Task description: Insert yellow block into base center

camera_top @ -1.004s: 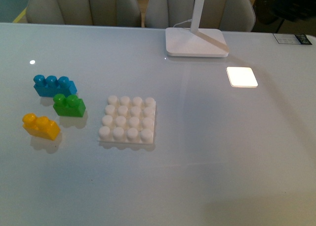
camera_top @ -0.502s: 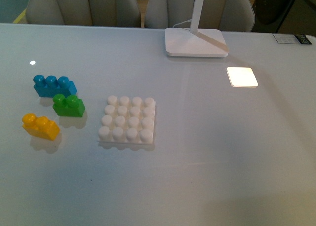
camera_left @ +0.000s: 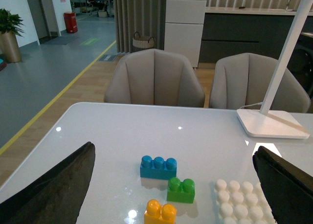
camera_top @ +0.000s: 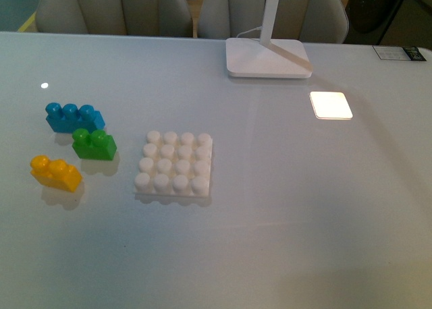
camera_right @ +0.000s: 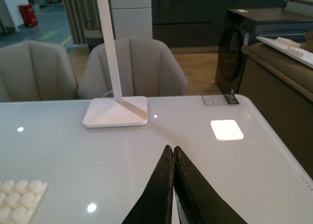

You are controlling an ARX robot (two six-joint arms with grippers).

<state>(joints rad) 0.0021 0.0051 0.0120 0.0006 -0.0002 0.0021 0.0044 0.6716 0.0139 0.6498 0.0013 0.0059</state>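
Nothing moved: glossy yellow block [camera_top: 56, 173] near studded base [camera_top: 175, 165]; left gripper [camera_left: 173, 148] gapes, right gripper [camera_right: 172, 150] pinched empty.

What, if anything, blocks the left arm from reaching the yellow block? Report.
Probably nothing, so likely yes: the left end effector is open, the yellow block lies uncovered ahead of it, and the green brick stands apart.

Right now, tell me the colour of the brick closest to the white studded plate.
It is the green brick, clearest in the front view.
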